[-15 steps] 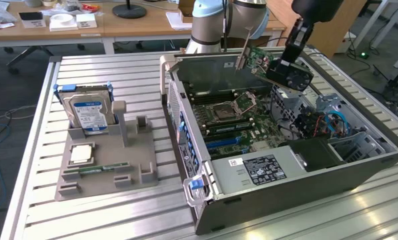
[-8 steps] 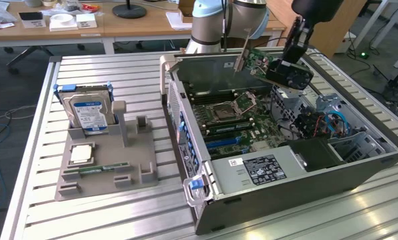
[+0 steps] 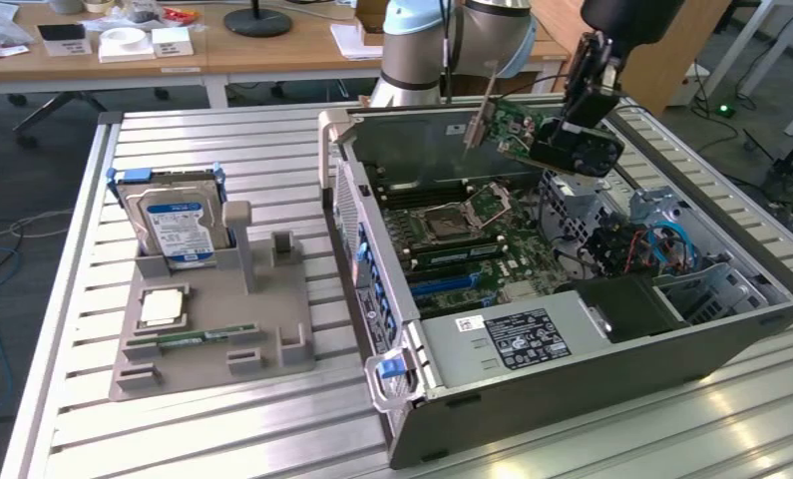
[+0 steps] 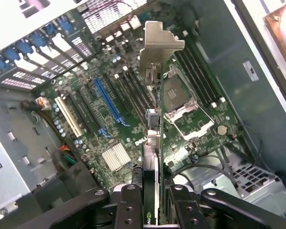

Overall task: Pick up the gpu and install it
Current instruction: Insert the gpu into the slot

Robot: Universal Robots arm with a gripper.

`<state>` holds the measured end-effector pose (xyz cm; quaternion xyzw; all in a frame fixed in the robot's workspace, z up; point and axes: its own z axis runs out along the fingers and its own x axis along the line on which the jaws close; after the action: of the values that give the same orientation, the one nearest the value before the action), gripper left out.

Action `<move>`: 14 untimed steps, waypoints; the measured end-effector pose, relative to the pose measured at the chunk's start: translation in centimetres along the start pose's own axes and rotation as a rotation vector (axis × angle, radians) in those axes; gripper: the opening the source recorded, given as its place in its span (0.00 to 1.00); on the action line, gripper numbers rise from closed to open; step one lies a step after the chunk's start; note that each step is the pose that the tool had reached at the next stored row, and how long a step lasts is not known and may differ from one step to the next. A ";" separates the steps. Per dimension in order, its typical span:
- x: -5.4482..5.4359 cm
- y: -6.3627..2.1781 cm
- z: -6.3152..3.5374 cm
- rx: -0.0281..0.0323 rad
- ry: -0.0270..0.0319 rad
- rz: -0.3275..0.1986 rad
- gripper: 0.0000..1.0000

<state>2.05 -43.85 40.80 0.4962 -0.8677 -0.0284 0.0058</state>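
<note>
A: Where is the gpu (image 4: 151,138)?
B: Between the fingers of the gripper (image 4: 152,210), above the motherboard (image 4: 124,129), which lies inside the case (image 3: 595,374).
A: And the hard drive (image 3: 177,225)?
B: Well apart from the gripper. It stands in a holder (image 3: 209,349) on the table (image 3: 236,429), outside the case, towards the exterior view's left.

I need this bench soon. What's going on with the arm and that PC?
The gripper is shut on the gpu, holding it edge-on in the air above the open computer case. The card hangs over the motherboard, not yet seated in any slot. A hard drive stands in the grey holder on the exterior view's left.
</note>
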 end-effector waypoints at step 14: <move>0.0 0.00 0.01 -0.0030 0.0114 -0.191 0.26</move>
<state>2.05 -43.85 40.78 0.5769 -0.8163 -0.0273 0.0088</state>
